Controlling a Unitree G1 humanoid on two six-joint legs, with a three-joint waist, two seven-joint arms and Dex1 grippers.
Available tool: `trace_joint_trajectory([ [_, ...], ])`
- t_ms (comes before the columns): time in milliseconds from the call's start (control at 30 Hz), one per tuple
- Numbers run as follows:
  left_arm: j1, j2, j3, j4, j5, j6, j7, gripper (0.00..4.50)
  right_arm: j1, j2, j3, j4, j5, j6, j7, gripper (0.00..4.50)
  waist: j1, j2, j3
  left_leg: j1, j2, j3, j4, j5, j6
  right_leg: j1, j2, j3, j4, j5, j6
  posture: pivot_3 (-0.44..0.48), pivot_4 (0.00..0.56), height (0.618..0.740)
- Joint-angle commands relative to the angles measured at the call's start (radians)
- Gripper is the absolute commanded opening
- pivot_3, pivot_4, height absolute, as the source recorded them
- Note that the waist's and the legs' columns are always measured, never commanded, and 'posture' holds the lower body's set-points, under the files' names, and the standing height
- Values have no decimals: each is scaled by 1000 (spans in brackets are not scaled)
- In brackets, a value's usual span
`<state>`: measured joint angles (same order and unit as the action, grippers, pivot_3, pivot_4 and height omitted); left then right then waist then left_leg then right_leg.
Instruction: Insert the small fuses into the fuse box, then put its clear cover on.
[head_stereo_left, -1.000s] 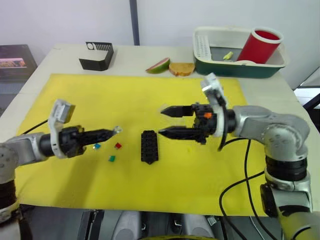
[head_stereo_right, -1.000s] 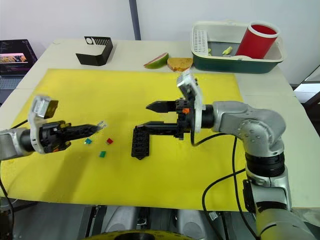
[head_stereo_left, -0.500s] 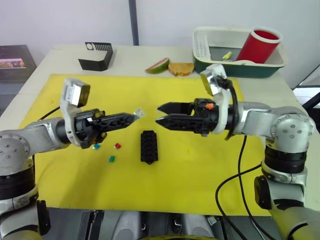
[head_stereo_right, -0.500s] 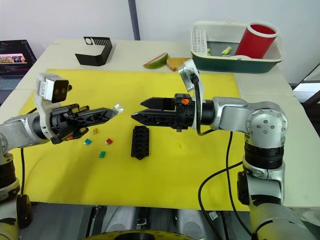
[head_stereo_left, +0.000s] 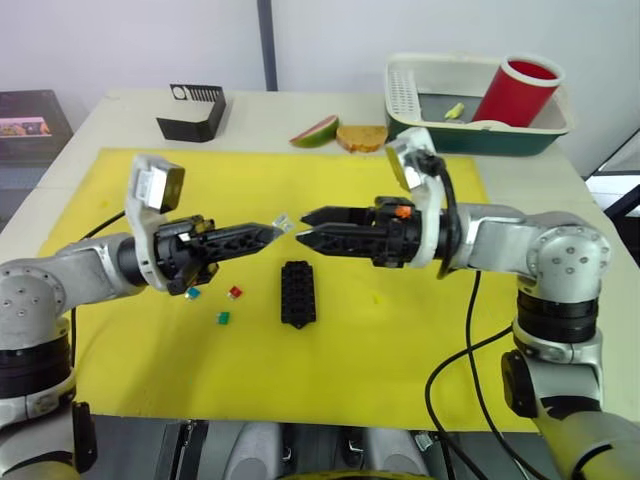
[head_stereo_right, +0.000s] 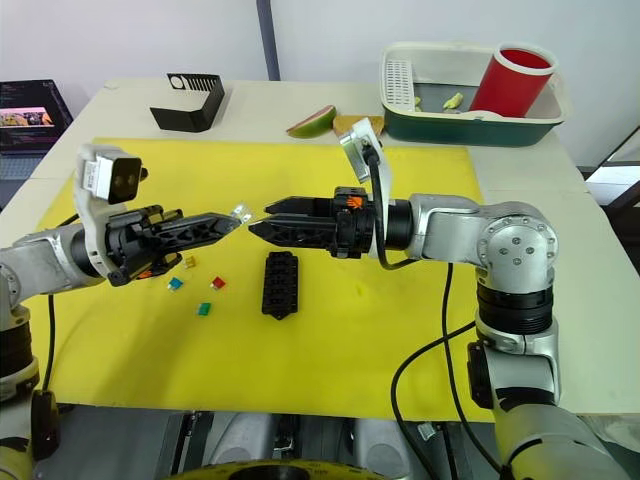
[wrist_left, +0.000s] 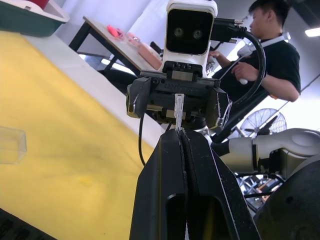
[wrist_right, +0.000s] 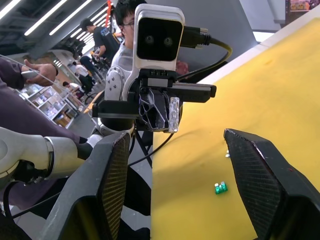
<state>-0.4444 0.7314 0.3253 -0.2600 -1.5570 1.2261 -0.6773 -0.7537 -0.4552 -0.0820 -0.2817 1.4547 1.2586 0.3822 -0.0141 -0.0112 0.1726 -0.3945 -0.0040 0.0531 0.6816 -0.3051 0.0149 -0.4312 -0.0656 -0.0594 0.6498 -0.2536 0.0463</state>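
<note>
Fuse (head_stereo_left: 283, 222), pale grey/clear, pinched at the very tips of the left gripper (head_stereo_left: 266, 232), whose fingers (wrist_left: 175, 165) are closed flat on its lower part; in the left wrist view the piece (wrist_left: 179, 111) stands up out of the tips. Right gripper (head_stereo_left: 306, 222) faces it tip to tip in the air, fingers (wrist_right: 260, 185) spread well apart, its tips just beside the fuse, not touching it.

Handling, judged: very light, rigid plastic with thin blades; smooth faces, likely to slip or twist out of a shallow pinch. Best held across the flat body, blades left free for the slot. A handover looks in progress; the margin is small.

Fuse box (head_stereo_left: 298, 293) lies on the yellow mat (head_stereo_left: 400, 340) below the meeting fingertips. Whether any slot is filled I cannot tell. Loose fuses on the mat under the left fingers: blue (head_stereo_left: 194, 293), red (head_stereo_left: 235, 292), green (head_stereo_left: 224, 317), amber (head_stereo_right: 190, 262). Clear cover (wrist_left: 11, 145) lies on the mat, apart from the box.

Containers: green-and-white basket (head_stereo_left: 500, 140) at the far end of the worktop, beyond the right gripper, holds a red cup (head_stereo_left: 518, 92) leaning inside and a small yellow-green scrap (head_stereo_left: 456, 111). Black slotted stand (head_stereo_left: 193, 112) beyond the left gripper; contents not visible.
</note>
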Motion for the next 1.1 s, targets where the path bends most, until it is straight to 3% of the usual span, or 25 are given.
trace_joint_trajectory([
  [33,-3,14,-1,-32,-21,-26,-7,0,-23,5,1,-19,29,-25,-2,2633,0,0,0,0,0,0,0,0,0,0,0,0,0,0,0,0,150,740],
  [100,-2,16,-3,-32,-20,-30,-8,0,-25,6,6,-21,30,-26,-3,1850,0,0,0,0,0,0,0,0,0,0,0,0,0,0,0,0,150,740],
  [600,8,27,-18,-40,-20,-53,-7,0,-36,2,24,-19,46,-45,-5,1850,0,0,0,0,0,0,0,0,0,0,0,0,0,0,0,0,150,740],
  [667,10,30,-16,-39,-20,-55,-7,0,-35,-1,27,-20,48,-43,-5,1333,0,0,0,0,0,0,0,0,0,0,0,0,0,0,0,0,150,740],
  [1100,11,29,-19,-40,-21,-65,-4,0,-37,-8,36,-19,43,-42,-4,1333,0,0,0,0,0,0,0,0,0,0,0,0,0,0,0,0,150,740],
])
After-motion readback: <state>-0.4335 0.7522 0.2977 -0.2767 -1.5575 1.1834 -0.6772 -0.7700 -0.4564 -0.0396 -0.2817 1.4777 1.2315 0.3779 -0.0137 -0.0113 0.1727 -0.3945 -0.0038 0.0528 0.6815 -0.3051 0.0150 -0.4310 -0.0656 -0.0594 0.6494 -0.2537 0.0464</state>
